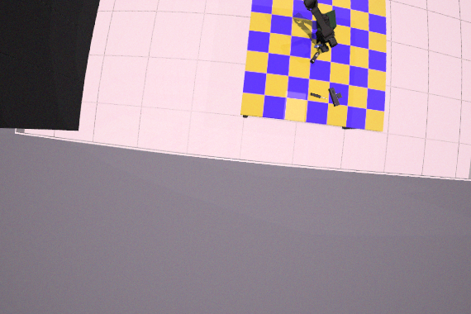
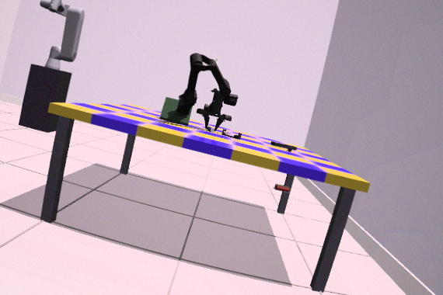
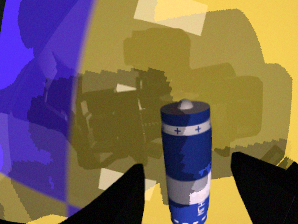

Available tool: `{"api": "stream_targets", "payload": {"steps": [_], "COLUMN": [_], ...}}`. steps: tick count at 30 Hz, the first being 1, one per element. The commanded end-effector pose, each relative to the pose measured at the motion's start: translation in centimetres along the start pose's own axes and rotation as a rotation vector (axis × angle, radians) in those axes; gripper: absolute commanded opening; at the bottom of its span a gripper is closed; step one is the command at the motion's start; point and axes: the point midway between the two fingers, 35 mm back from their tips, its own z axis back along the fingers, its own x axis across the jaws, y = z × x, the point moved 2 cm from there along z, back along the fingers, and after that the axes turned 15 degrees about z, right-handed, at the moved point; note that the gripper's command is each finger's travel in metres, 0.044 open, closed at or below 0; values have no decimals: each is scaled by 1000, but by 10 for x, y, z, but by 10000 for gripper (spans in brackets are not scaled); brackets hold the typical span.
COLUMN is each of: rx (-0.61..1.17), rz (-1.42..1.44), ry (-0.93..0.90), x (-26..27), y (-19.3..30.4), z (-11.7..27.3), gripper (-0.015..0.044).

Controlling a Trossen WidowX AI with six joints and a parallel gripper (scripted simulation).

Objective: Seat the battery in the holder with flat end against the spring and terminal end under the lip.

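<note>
1. Gripper (image 3: pixel 188 185) hangs over the table (image 2: pixel 218 148), fingers spread, nothing pinched.
2. Battery (image 3: pixel 186 165) lies on a yellow square, btwn the fingertips.
3. Holder (image 1: pixel 334 97) sits close by, away from the table's edge.

Robot test lab: checkered table (image 2: pixel 163 135), tiled floor (image 2: pixel 116 258), 2nd arm (image 2: pixel 64 30) on pedestal.

Checkered table (image 2: pixel 116 119), grey idle arm (image 2: pixel 66 30), black pedestal (image 2: pixel 44 96).

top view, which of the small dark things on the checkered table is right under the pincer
The battery, lying between the open pincer fingers near the arm; two other dark pieces lie apart near the table's far edge.
</note>
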Motion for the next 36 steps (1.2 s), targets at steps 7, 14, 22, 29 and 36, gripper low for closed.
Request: {"api": "stream_targets", "payload": {"steps": [7, 14, 22, 29, 36], "rx": [3, 2, -4, 1, -6], "rz": [7, 4, 3, -2, -357], "ry": [-2, 3, 8, -1, -1], "x": [1, 0, -2, 0, -14], "y": [0, 0, -1, -1, 11], "z": [-3, -2, 31, 47, 53], "gripper": [90, 72, 72, 72, 72]}}
